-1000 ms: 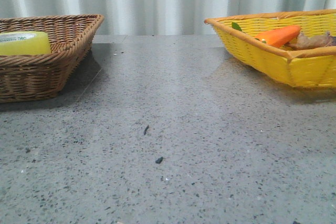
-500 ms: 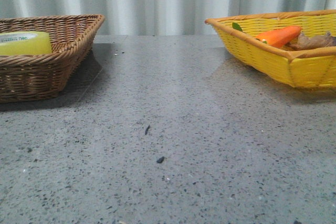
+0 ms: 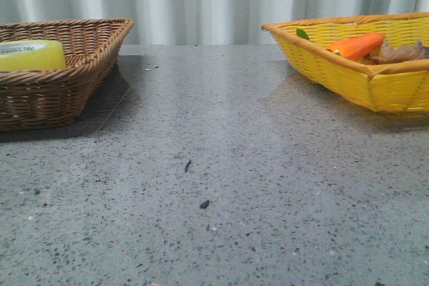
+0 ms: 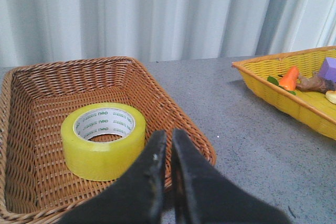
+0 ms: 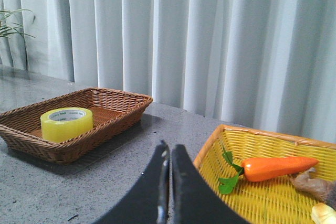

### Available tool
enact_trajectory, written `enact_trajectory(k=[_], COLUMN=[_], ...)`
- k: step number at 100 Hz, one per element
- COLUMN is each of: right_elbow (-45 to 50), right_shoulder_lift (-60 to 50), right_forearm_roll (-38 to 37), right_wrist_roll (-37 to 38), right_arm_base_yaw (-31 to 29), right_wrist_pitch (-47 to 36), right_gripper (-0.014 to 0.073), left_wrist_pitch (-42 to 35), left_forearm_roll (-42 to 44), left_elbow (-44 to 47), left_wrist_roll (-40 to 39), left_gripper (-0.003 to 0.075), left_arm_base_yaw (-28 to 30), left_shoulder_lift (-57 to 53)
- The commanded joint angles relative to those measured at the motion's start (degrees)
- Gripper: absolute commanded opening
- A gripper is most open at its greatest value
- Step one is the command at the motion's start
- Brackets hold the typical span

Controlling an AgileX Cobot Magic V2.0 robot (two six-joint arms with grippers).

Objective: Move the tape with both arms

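The tape (image 4: 103,140), a glossy yellow roll with a white core and green lettering, lies flat in the brown wicker basket (image 4: 173,124). In the front view the tape (image 3: 31,55) shows behind the brown basket's rim (image 3: 80,72) at far left. My left gripper (image 4: 168,136) is shut and empty, its tips near the basket's near corner, beside the roll and apart from it. My right gripper (image 5: 170,149) is shut and empty, over the table between the baskets, with the tape (image 5: 66,123) far off. Neither gripper shows in the front view.
A yellow wicker basket (image 3: 362,85) stands at the right with an orange carrot (image 3: 355,45) and a brown root piece (image 3: 402,53) inside. A purple block (image 4: 329,68) lies in it too. Grey speckled table (image 3: 214,165) spans between the baskets; white curtain behind.
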Motion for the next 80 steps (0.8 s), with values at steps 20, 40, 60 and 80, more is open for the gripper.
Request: enact_trajectory(k=[20,40,60,80], right_elbow=[-1.2,-1.2,-1.2,-1.2], right_shoulder_lift=[0.3,0.3,0.3,0.3], right_forearm_roll=[-1.1,-1.1,-1.1,-1.1], right_wrist_roll=[-0.4,-0.4,-0.4,-0.4], right_arm_base_yaw=[-0.1,-0.1,-0.1,-0.1], right_wrist_pitch=[-4.2,-4.2,-4.0,-4.0], right_gripper=[-0.0062,-0.0062,-0.0062,-0.0062], left_wrist_pitch=[-4.3,-5.9,-9.6,-19.9], left_forearm_roll=[-1.1,-0.2,4.7,6.8], left_elbow=[1.0,8.8,15.4,24.9], left_wrist_roll=[-0.7,-0.7,-0.7,-0.7], left_gripper=[-0.0020,-0.0020,-0.0020,-0.0020], left_arm_base_yaw=[0.4,3.4,4.4,4.4], left_shoulder_lift=[-5.5,-17.8,-17.5,-17.5])
